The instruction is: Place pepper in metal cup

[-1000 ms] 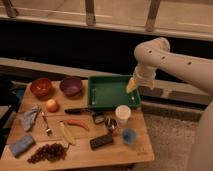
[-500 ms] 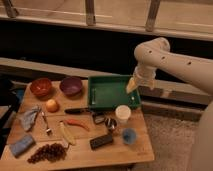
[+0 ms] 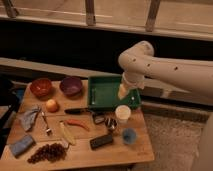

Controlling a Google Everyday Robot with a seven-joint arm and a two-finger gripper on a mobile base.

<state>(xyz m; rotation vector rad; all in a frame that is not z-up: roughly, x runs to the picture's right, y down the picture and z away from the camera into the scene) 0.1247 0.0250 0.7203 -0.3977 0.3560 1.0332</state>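
Green tray [image 3: 102, 94]: our landmark, at the back right of the wooden table [image 3: 90, 156]. Part of its right side is covered by the gripper hanging in front of it.
Cut off: the white arm [image 3: 165, 70] runs out past the right edge, so we see nothing of where it is mounted. The table's left end sinks into shadow.
Hard to make out: the metal cup [image 3: 110, 123] is only a small dark glint in front of the tray. A dark thing [image 3: 98, 118] sits just left of it, and we cannot tell what that is.
Gripper [image 3: 123, 92]: over the tray's right half, pointing down, its pale fingers parted with nothing between them.
Pepper [image 3: 77, 123]: lying flat on the table in front of the tray's left corner, well apart from the gripper and to its lower left in our view.
Cup and gripper: the metal cup stands in front of the tray's front edge, nearer the gripper than the pepper is.
Between them: a white cup [image 3: 122, 113] stands at the tray's front right corner.
Near the pepper: a knife [image 3: 77, 110] lies between it and the tray, and a pale yellow long item [image 3: 66, 134] lies just beside it on the near side.
Left of the tray: a purple bowl [image 3: 71, 85], then a red bowl [image 3: 41, 86], with an orange fruit [image 3: 51, 105] in front of them.
In front of the white cup: a blue cup [image 3: 128, 135].
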